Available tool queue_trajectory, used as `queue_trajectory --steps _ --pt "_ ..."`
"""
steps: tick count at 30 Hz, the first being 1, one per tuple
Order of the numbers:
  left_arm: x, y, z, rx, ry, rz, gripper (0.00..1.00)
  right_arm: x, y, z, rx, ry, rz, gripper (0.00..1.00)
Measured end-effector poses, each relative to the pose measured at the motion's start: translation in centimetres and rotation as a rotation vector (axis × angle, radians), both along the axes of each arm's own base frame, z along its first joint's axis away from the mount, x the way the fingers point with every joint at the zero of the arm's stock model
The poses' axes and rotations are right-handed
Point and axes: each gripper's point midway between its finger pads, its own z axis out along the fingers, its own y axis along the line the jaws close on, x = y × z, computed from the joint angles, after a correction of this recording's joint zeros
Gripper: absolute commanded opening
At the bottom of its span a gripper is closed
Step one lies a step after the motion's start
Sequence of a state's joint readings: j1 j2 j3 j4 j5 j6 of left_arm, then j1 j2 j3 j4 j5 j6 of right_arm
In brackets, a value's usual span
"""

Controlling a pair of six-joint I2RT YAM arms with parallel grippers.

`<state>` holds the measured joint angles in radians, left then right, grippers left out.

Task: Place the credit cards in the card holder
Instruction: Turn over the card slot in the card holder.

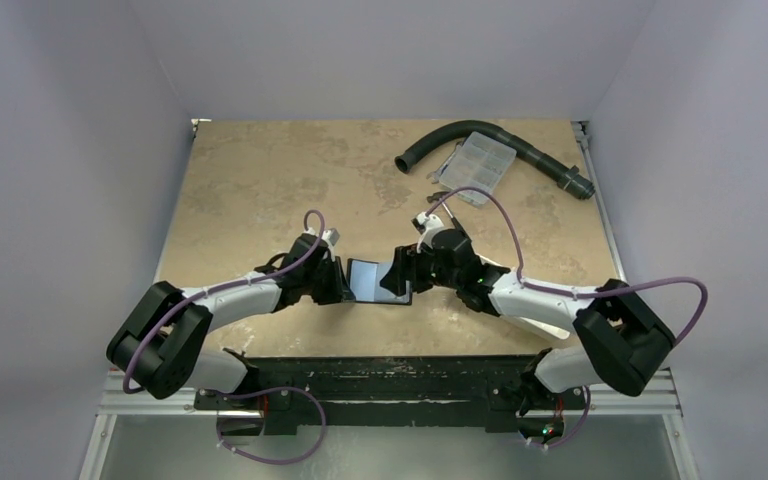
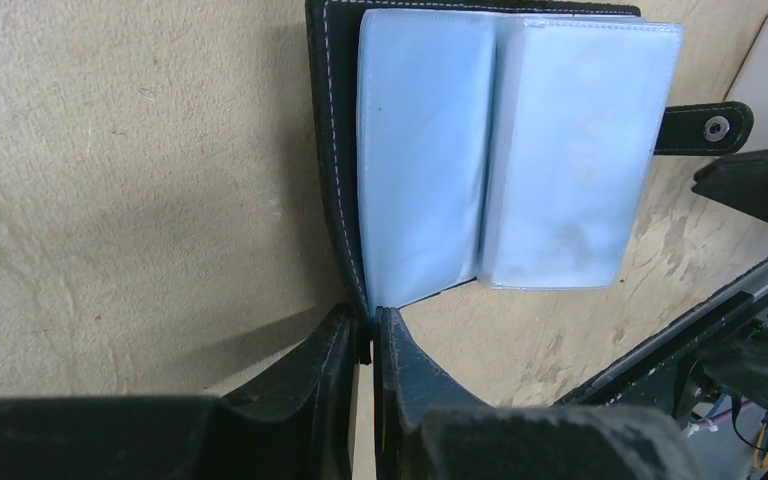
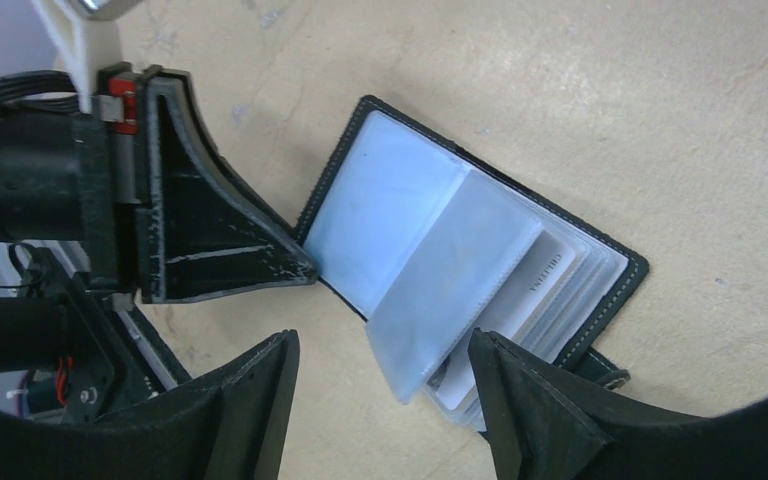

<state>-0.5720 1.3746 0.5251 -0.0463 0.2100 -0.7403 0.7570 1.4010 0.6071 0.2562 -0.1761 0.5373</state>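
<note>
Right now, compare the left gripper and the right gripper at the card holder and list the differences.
The left gripper is pinched shut on the black cover edge of the card holder; the right gripper stands wide open. The left gripper grips the holder; the right gripper holds nothing, its fingers straddling a half-turned clear sleeve. Both are black two-finger grippers meeting at the open holder.

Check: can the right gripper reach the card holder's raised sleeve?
Probably yes: right gripper is open astride the raised sleeve, nothing between; left gripper only pinches the card holder's cover edge.
</note>
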Motion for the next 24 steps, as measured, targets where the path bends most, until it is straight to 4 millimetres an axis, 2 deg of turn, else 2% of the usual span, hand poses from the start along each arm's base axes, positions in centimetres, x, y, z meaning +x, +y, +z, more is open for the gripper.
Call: queue_trajectory --steps 5,11,20,24 --pt "0.0 0.0 0.0 -0.002 0.001 -0.001 0.1 -0.2 0.8 0.9 0.023 -0.015 0.022 0.65" --pt "0.0 -0.1 0.1 -0.004 -0.001 -0.002 0.1 -0.4 1.1 -0.7 0.006 0.025 0.032 0.65" --pt "-0.1 -0.2 0.4 -0.016 -0.004 -0.008 0.1 -0.2 1.3 -0.9 0.009 0.025 0.031 0.65" --pt "-0.1 -0.3 0.5 -0.02 -0.002 -0.012 0.1 -0.3 1.6 -2.3 -0.002 0.048 0.035 0.64"
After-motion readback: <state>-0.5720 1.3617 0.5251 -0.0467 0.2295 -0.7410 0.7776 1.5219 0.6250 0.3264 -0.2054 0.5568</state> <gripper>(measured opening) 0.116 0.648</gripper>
